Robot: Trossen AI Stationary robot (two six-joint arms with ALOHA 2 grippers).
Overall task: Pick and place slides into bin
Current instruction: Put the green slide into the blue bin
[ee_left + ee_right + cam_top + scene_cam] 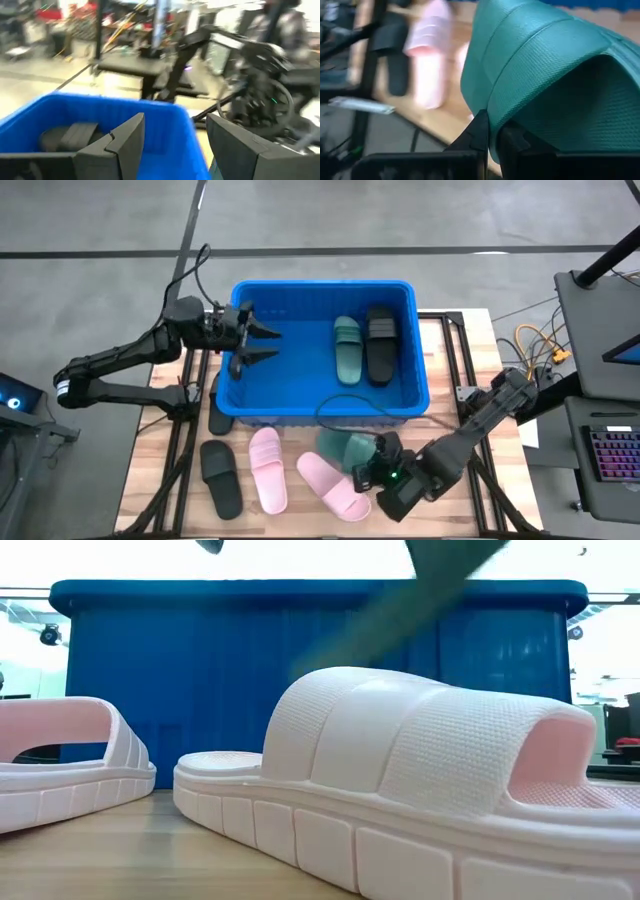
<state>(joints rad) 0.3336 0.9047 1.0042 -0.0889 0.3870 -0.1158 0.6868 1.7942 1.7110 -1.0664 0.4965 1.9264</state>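
Note:
The blue bin (322, 405) stands at the table's middle, with one dark green slide (347, 348) and one black slide (380, 345) lying in its right part. My left gripper (262, 345) is open and empty above the bin's left part; it also shows in the left wrist view (175, 140). My right gripper (368, 470) is shut on a second dark green slide (343, 448) in front of the bin's near wall. Two light pink slides (268, 470) (335, 485) and a black slide (222, 478) lie flat on the table's near part. My right gripper pinches the edge of the dark green slide's wide strap (492, 107), with one finger (480, 131) outside the strap and the other (516, 142) under it. The fingers come from the table's near right side. In the low view the slide (400, 610) is tilted, above the table.
Another black slide (217, 418) lies by the bin's near left corner, partly under the left arm. Black rails (180, 440) run along the table's left and right sides. A cable (345, 402) loops over the bin's near wall. The nearest pink slide (400, 780) fills the low view.

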